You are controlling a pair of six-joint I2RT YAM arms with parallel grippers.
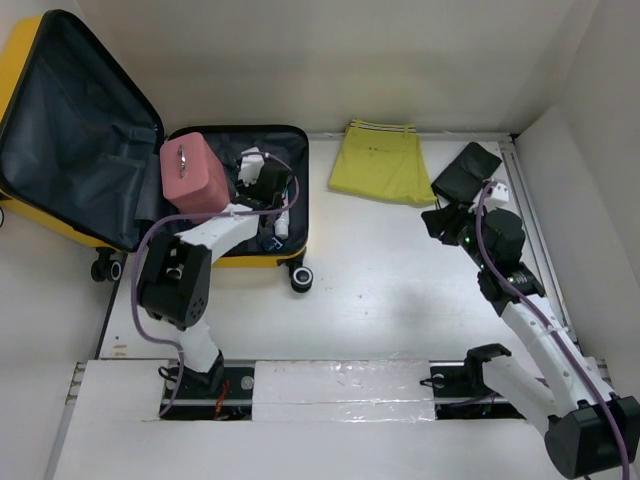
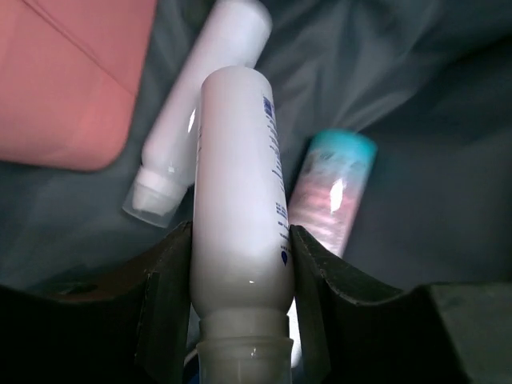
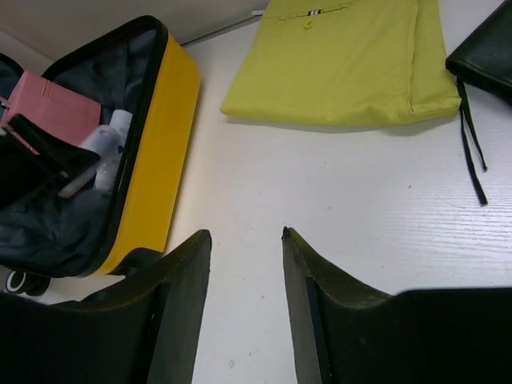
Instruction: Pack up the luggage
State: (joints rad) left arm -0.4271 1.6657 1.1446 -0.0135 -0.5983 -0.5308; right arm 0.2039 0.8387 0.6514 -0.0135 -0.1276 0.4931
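Clamping a smooth white plastic bottle [image 2: 238, 184], the left hand [image 2: 240, 236] is sitting inside the yellow hard-shell suitcase [image 1: 248, 260] far-left on the surface [image 1: 400, 275], bottle cap getting cropped; the right hand [image 3: 246, 236] is hanging released.

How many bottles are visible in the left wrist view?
3: a white bottle held in the left gripper, a second white bottle lying beyond it, and a pink-and-teal bottle to its right. Others may be hidden.

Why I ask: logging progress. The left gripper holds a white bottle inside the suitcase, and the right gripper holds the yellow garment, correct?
Not quite. The right wrist view shows the right gripper open and empty; the yellow garment lies flat on the table beyond it. The left gripper does hold a white bottle inside the suitcase.
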